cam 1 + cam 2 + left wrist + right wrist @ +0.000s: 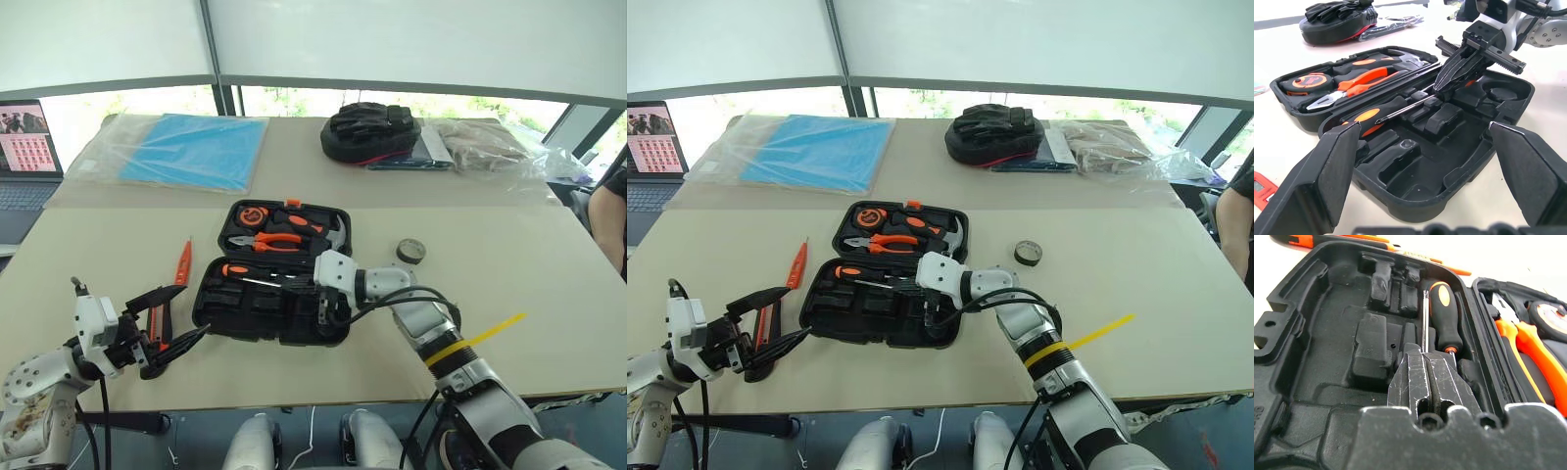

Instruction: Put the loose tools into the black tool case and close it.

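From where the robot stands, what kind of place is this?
Probably an indoor lab or test workspace by a window wall. Pale tables stand pushed together, an open laptop sits at the left edge, and a staged open black tool case lies in front of the robot, with greenery visible beyond the glass.

Silver-grey jointed arms, white wrist housings, black two-finger grippers (scuffed), looping black cables, yellow tape band.

no readable text, labels, brands or numbers on anything visible
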`<state>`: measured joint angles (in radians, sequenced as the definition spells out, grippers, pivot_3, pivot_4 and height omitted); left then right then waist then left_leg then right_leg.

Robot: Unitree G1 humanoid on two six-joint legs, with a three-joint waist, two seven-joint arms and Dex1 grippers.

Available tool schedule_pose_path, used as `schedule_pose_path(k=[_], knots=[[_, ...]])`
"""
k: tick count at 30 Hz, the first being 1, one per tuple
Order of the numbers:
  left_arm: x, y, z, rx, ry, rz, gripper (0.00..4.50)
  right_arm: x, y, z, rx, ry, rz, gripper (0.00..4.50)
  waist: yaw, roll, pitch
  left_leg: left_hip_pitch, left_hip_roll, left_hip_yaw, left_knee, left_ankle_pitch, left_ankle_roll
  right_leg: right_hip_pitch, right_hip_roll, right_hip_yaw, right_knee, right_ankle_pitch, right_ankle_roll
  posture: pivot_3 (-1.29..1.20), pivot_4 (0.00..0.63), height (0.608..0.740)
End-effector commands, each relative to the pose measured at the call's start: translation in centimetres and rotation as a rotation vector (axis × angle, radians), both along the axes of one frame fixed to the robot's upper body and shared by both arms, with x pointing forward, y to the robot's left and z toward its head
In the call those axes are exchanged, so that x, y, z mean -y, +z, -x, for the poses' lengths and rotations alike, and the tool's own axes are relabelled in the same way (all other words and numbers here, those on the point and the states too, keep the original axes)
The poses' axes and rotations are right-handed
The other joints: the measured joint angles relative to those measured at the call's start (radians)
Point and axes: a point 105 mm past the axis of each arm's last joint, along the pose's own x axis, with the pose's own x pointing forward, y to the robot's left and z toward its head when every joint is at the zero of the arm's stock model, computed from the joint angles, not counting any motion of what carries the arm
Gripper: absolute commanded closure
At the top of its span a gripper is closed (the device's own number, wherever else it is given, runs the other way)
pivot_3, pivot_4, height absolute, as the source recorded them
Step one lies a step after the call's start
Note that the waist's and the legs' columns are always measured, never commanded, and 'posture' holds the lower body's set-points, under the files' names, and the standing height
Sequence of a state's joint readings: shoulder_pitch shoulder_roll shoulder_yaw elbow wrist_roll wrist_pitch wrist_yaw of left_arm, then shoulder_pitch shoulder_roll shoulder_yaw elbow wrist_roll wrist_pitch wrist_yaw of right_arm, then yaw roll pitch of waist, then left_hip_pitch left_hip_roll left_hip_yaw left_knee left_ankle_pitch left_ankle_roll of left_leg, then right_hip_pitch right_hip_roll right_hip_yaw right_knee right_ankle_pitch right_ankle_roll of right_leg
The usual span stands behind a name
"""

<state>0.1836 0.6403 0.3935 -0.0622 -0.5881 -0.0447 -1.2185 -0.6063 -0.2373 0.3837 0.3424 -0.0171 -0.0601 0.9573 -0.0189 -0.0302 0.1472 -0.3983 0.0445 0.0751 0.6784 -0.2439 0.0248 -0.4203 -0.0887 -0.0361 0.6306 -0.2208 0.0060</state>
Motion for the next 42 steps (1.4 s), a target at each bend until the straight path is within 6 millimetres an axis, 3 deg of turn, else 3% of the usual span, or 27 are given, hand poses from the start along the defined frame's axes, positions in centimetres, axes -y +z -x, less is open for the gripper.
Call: schedule_pose_path(k=[1,5,7,9,12,16,19,22,25,28,33,38,42], knots=[[-0.1,0.4,0.1,0.009,-0.003,-0.021,0.00,0.9,-2.9,-0.3,-0.161,-0.089,0.090,4.48,0.001,0.000,0.000,0.000,0.000,0.000,0.000,0.000,0.000,0.000,0.000,0.000,0.000,0.000,0.000,0.00,0.150,0.740],[-0.1,0.1,0.1,-0.005,-0.003,-0.024,0.00,0.8,-3.1,0.1,-0.211,-0.091,0.176,4.48,0.002,0.000,-0.001,0.000,0.000,0.000,0.000,0.000,0.000,-0.001,0.000,0.000,0.000,0.000,-0.001,0.00,0.150,0.740],[-0.1,0.0,0.1,-0.005,0.002,-0.026,0.00,0.2,-2.0,0.2,-0.194,-0.084,0.146,4.48,0.002,0.000,-0.001,0.000,0.001,0.000,0.000,0.000,0.000,-0.002,0.000,0.000,0.000,0.000,-0.001,0.00,0.150,0.740],[-0.3,0.1,0.2,0.006,0.018,-0.023,0.00,-0.5,-0.2,0.5,-0.163,-0.056,0.057,4.48,0.002,0.000,-0.001,0.000,0.001,0.000,-0.001,0.000,-0.001,-0.002,0.000,0.000,0.000,0.000,-0.001,0.00,0.150,0.740],[-1.7,0.5,0.4,0.033,0.087,-0.006,0.00,-0.2,4.2,0.4,-0.031,-0.037,-0.155,4.48,0.001,0.000,0.000,-0.003,0.001,0.000,-0.001,0.000,-0.001,-0.003,0.000,0.000,0.000,0.000,-0.001,0.00,0.150,0.740],[-3.9,0.4,0.9,0.031,0.196,0.003,0.00,1.7,6.4,1.3,-0.046,-0.006,-0.299,3.43,0.003,0.001,0.001,-0.009,0.000,0.000,-0.001,0.000,-0.001,-0.008,0.000,0.000,0.000,0.000,-0.001,0.00,0.150,0.740],[-8.2,-0.3,2.2,-0.014,0.411,-0.007,0.00,4.8,7.6,2.5,0.031,-0.023,-0.381,2.29,0.005,0.001,0.001,-0.009,0.000,0.000,-0.001,-0.002,-0.002,-0.007,-0.001,-0.001,-0.002,0.000,-0.001,0.00,0.150,0.740],[-11.6,-1.3,3.4,-0.099,0.608,-0.023,0.00,6.9,7.7,4.3,0.061,0.009,-0.420,1.32,0.005,0.001,0.001,-0.008,0.000,0.000,-0.002,-0.004,-0.002,-0.006,-0.001,-0.001,-0.004,-0.001,0.001,0.00,0.150,0.740],[-13.4,-2.0,4.9,-0.160,0.716,-0.024,0.00,8.5,7.8,5.7,0.078,0.019,-0.477,0.22,0.005,0.001,0.002,-0.008,0.000,0.000,-0.001,-0.005,-0.002,-0.005,-0.001,-0.001,-0.004,-0.001,0.001,0.00,0.150,0.740],[-15.5,-2.5,6.4,-0.226,0.865,-0.032,0.00,10.6,6.8,7.0,0.088,-0.040,-0.487,0.06,0.009,0.000,0.001,-0.007,0.001,0.000,-0.001,-0.005,-0.003,-0.005,-0.001,-0.002,-0.004,-0.002,0.001,0.00,0.150,0.740],[-15.0,-1.6,5.3,-0.291,0.857,-0.015,0.00,11.9,6.1,7.9,0.046,-0.076,-0.504,0.06,0.012,0.000,0.002,-0.007,0.001,0.000,-0.001,-0.005,-0.004,-0.005,-0.002,-0.002,-0.004,-0.004,0.002,0.00,0.150,0.740],[-11.1,0.8,-0.1,-0.403,0.705,-0.041,0.00,12.0,7.8,7.4,0.094,-0.092,-0.525,0.06,0.031,0.001,0.003,-0.005,0.002,0.000,-0.001,-0.005,-0.006,-0.007,-0.002,-0.003,-0.002,-0.007,0.000,0.00,0.150,0.740],[-8.3,1.5,-3.0,-0.517,0.651,-0.114,0.00,11.7,8.4,7.4,0.098,-0.087,-0.524,0.06,0.030,0.001,0.003,-0.006,0.002,0.002,-0.001,-0.004,-0.006,-0.004,-0.001,-0.002,-0.002,-0.004,0.000,0.00,0.150,0.740]])
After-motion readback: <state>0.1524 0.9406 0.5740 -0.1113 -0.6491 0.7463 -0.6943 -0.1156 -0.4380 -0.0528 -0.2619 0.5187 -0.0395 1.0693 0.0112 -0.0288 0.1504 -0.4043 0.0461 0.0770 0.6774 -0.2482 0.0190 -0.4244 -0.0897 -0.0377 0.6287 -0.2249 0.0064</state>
